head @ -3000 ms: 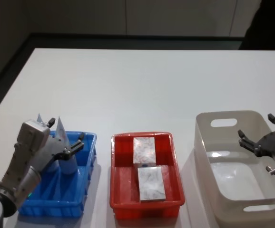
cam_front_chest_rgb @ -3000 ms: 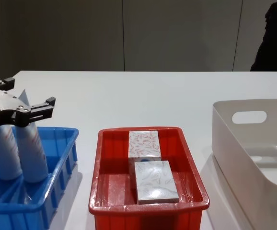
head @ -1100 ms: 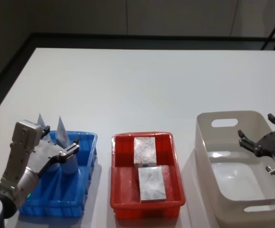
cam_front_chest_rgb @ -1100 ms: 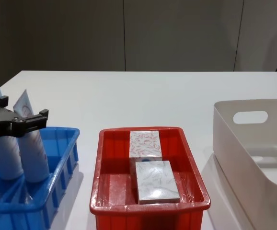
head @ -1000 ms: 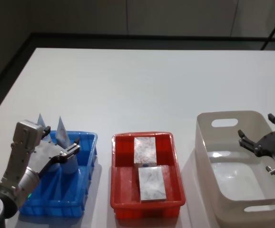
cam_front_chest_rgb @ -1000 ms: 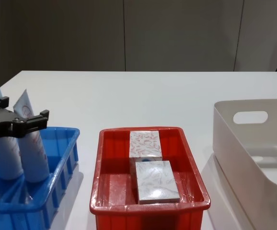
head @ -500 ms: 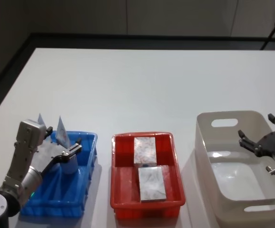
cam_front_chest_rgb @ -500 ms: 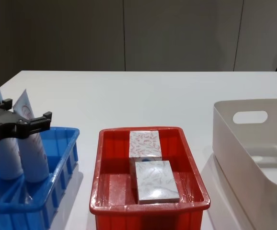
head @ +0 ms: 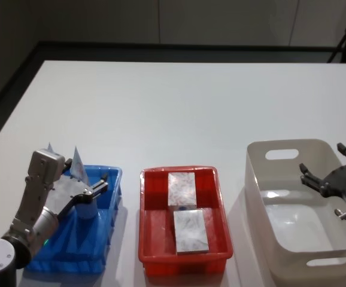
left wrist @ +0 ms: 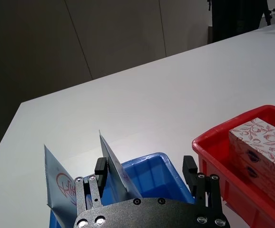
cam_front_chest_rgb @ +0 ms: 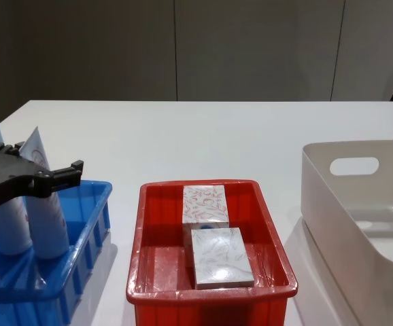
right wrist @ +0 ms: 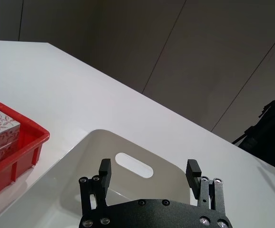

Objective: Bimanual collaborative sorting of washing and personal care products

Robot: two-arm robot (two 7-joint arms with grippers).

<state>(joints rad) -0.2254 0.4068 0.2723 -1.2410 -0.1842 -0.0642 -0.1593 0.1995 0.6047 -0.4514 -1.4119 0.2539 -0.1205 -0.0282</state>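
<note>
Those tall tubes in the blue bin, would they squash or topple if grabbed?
Probably squashy: the tubes taper to flat crimped tops, so walls may give. Likely tippy: tall, leaning in the blue bin. Open left gripper hovers at their tops; right gripper idles over the white bin.

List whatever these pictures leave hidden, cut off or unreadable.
Tubes: partly hidden behind the left gripper, chest view.
Right pincer: mostly cut off by the chest view's right edge.
White bin: near end cut off by the chest view's bottom edge.
Boxes: print too small to read, head view.
</note>
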